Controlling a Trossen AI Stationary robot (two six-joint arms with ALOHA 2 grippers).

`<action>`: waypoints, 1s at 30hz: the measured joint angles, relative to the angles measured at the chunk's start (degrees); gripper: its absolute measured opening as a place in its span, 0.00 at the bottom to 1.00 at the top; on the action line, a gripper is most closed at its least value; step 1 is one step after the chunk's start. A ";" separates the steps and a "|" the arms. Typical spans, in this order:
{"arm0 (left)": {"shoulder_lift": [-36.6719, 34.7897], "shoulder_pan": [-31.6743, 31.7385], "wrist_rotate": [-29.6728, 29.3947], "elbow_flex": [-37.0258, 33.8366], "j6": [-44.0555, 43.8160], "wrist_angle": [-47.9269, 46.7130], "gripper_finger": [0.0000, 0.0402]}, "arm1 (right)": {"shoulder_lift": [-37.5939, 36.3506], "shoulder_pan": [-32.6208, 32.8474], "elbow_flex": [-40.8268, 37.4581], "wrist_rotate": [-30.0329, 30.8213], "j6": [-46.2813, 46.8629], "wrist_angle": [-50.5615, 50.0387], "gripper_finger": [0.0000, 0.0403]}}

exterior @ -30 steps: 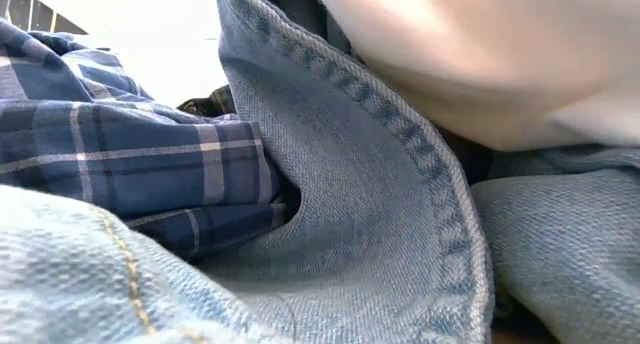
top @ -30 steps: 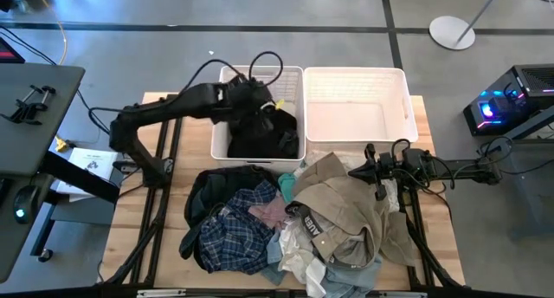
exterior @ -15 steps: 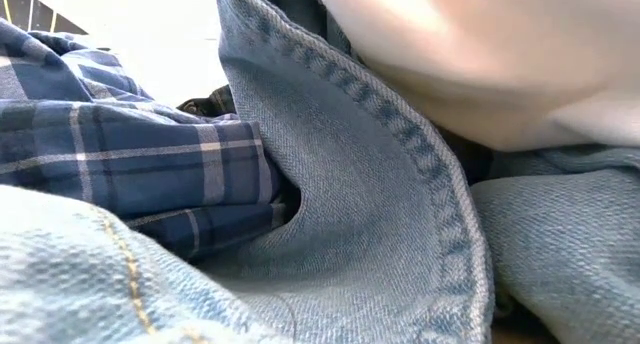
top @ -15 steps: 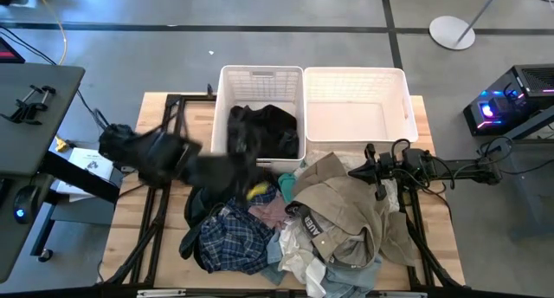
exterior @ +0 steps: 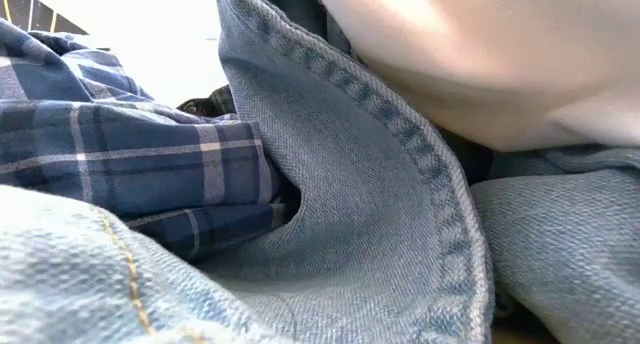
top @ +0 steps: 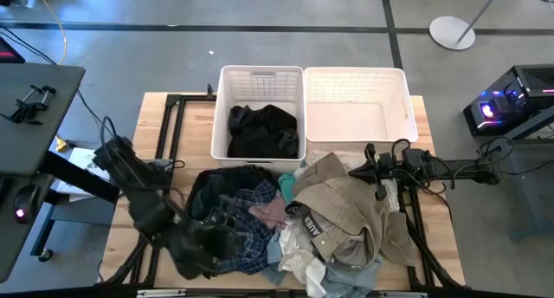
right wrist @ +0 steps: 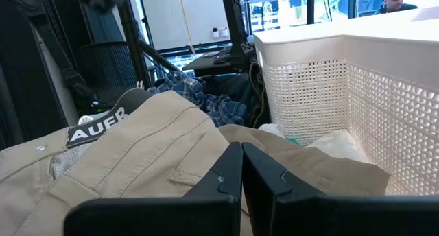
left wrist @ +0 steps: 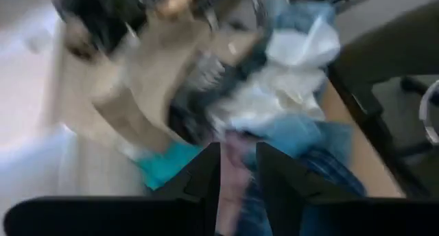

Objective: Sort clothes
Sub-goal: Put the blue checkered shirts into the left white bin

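Crosswise, clothes (top: 294,224) heaped along table front; left claw (top: 195,250) narrowly parted above.

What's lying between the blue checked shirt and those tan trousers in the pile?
Seen from above, a pink garment and a bit of teal cloth lie between the checked shirt and the tan trousers.

Woven denim (exterior: 380,234), soft plaid cloth (exterior: 130,164), slatted plastic baskets (top: 355,81), wooden table (top: 433,229)

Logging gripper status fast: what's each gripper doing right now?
Left gripper: open, empty, over the clothes pile.
Right gripper: shut, empty, by the khaki garment.
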 joint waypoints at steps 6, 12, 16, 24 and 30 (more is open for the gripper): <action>2.08 2.61 5.55 -7.23 -14.86 2.11 0.26 | 0.02 0.01 -0.02 0.00 0.00 0.01 0.00; 3.72 6.01 23.44 -8.71 -19.34 1.99 0.48 | 0.02 -0.01 0.00 0.02 -0.02 -0.01 0.00; 5.73 7.24 31.06 -10.12 -18.93 2.17 0.60 | 0.02 0.01 0.00 0.00 0.00 0.00 0.00; 10.79 7.18 31.14 -10.85 -9.76 1.43 0.63 | 0.02 -0.01 -0.02 0.02 -0.02 -0.01 0.00; 15.27 7.09 31.14 -10.85 -10.79 -1.86 0.63 | 0.02 -0.01 0.00 0.02 0.00 0.01 0.00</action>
